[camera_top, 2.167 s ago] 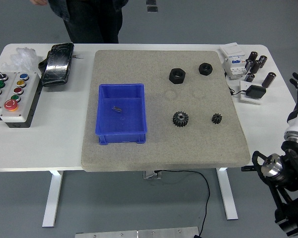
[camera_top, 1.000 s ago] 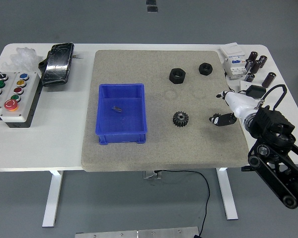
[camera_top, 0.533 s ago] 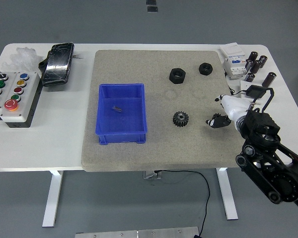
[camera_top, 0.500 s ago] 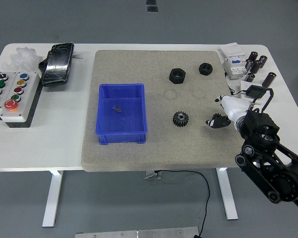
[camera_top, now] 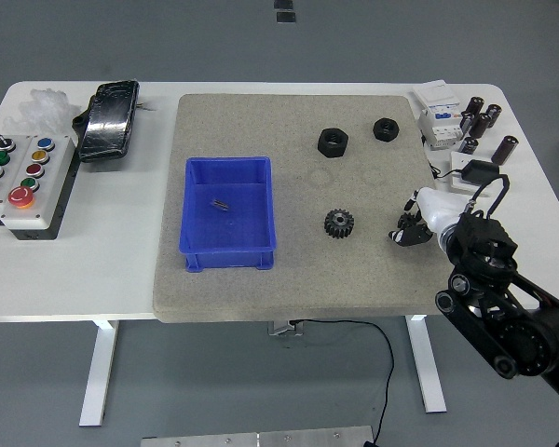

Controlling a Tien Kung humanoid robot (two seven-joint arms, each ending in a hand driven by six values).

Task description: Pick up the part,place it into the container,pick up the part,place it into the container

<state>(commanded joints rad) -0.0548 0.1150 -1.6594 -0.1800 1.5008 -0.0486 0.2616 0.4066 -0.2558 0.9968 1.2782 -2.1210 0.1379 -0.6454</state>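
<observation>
Right hand [camera_top: 412, 229]: fingers curled down over the small gear's spot on the mat [camera_top: 261, 112]; the gear is hidden and a grasp cannot be confirmed. Larger gear [camera_top: 337, 223]: just left of it. Blue bin [camera_top: 228, 250]: farther left. Two black nuts [camera_top: 332, 142]: behind.

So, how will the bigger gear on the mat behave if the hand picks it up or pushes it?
The bigger gear looks like solid dark metal, so it is probably stiff and heavy for its size. It lies flat on the mat, so it should slide, not roll, unless it is tipped on edge. Its teeth may give the fingers some grip.
</observation>
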